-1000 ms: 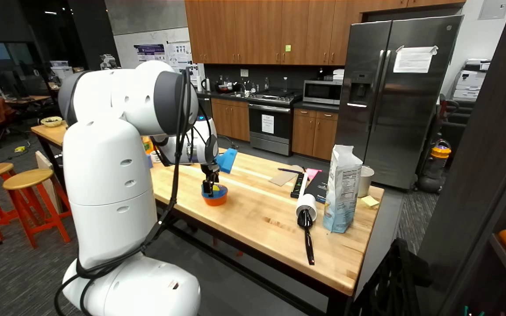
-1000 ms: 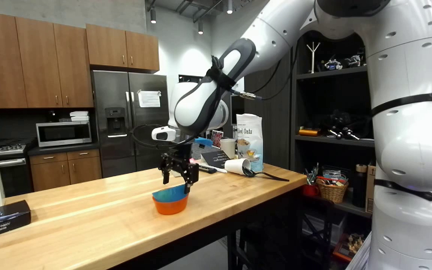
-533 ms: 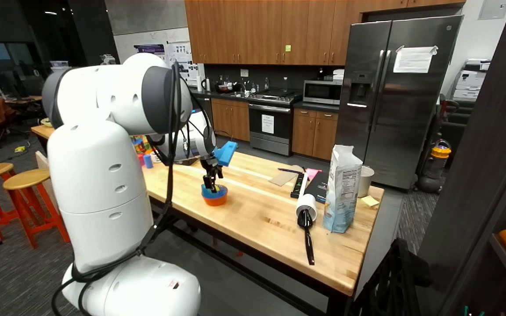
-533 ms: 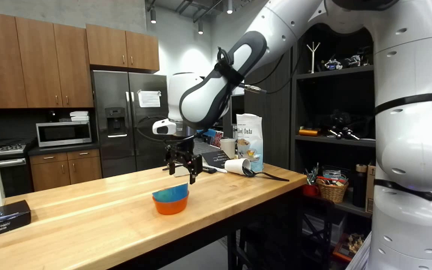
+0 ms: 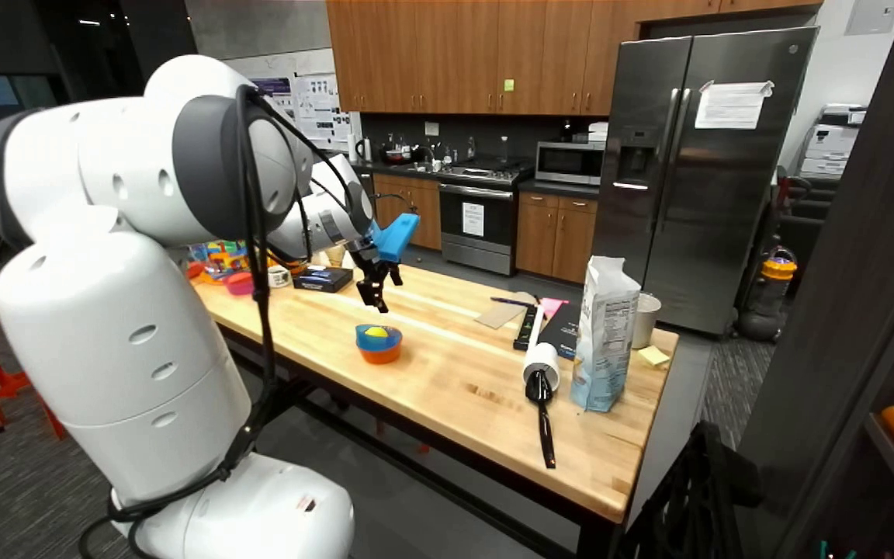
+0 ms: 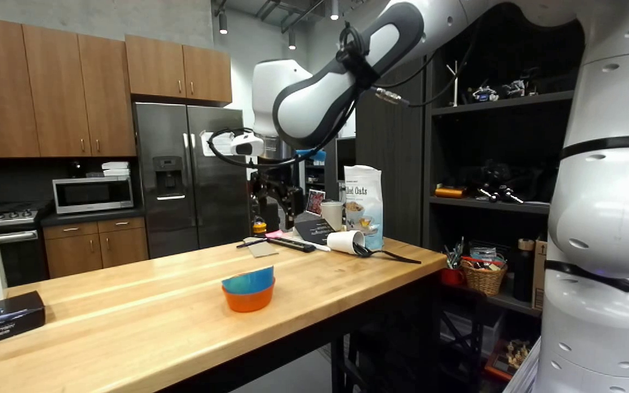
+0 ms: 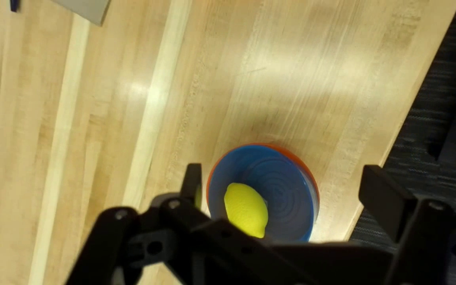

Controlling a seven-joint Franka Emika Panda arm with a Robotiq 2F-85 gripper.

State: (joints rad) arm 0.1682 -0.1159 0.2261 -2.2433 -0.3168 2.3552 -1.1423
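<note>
In an exterior view, the gripper [image 5: 389,293] hangs over the wooden table [image 5: 455,380] with its fingers spread. Lower down, near the table's long edge, a blue bowl [image 5: 391,340] sits inside an orange bowl [image 5: 382,356], and a yellow lemon [image 5: 376,331] lies in the blue one. Toward the end of the table, a white cup [image 5: 540,355] lies on its side with a black utensil [image 5: 545,419] reaching out of its mouth, just beside a tall bag [image 5: 606,349].

In an exterior view, with a black box [image 6: 6,321] lying on the table, air shows between the gripper and the bowls. The blue bowl is tilted in the orange one, and its wall hides the lemon. The bag's front bears the word "Oats".

In the wrist view, the two fingers [image 7: 386,202] stand wide apart, pinching nothing, with the bowls seen between them from above. The lemon rests toward one side of the blue bowl, partly covered by the gripper's body, and a strip of the orange rim shows around the blue. The corner of a grey card [image 7: 87,8] lies on the wood farther off
</note>
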